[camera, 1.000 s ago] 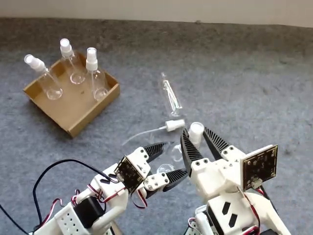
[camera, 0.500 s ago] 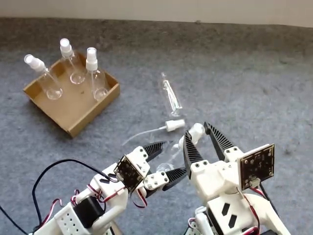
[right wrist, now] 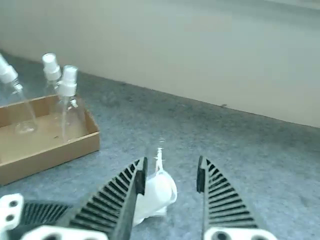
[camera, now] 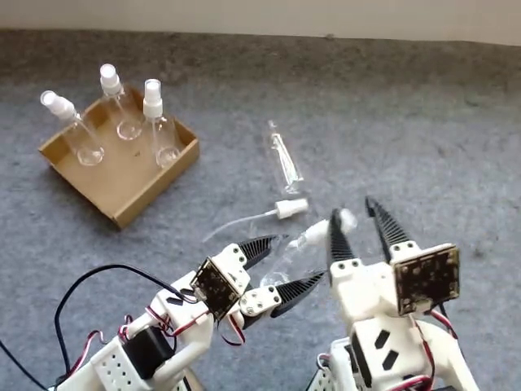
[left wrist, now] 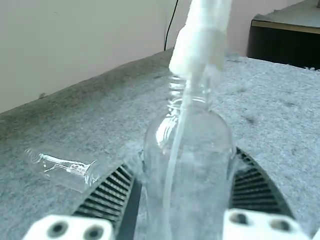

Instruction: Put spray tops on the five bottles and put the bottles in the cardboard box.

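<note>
At front, left pincer (camera: 299, 258): pinching bottle (left wrist: 187, 165), spray top (left wrist: 200, 40) seated askew
Right pincer (right wrist: 172, 161): spread, flanking spray top
Cardboard box (camera: 159, 186): three capped bottles (camera: 155, 122)

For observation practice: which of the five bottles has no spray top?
The bottle lying on the carpet; three in the cardboard box are capped, and the left gripper holds a topped bottle.
</note>
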You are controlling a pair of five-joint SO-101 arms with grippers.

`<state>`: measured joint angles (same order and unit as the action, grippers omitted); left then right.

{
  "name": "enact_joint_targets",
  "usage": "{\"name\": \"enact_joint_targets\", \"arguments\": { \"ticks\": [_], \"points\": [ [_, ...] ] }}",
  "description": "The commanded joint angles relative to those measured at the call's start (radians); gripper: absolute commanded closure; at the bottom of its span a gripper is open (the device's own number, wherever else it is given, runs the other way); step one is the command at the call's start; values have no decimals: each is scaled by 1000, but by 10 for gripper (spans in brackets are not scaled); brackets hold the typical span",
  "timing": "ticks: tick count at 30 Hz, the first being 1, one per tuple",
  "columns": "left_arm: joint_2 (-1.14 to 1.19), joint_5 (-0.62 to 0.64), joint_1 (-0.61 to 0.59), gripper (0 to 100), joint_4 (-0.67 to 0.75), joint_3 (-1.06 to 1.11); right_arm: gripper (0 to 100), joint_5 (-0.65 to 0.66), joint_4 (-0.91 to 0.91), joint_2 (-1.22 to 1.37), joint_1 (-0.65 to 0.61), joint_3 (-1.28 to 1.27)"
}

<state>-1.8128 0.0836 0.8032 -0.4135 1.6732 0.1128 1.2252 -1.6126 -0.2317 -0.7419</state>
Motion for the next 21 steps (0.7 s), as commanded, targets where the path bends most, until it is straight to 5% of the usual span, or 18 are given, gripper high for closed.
{"name": "enact_joint_targets", "arguments": {
  "ticks": [1, 14, 21],
  "points": [
    [-7, -8, -16, 885, 8, 22, 956, 15, -54, 1, 93, 74],
    [-7, -8, -16, 885, 6, 22, 985, 14, -59, 1, 88, 74],
    [-7, -8, -16, 885, 3, 22, 985, 12, -137, 8, -119, 74]
  ]
}}
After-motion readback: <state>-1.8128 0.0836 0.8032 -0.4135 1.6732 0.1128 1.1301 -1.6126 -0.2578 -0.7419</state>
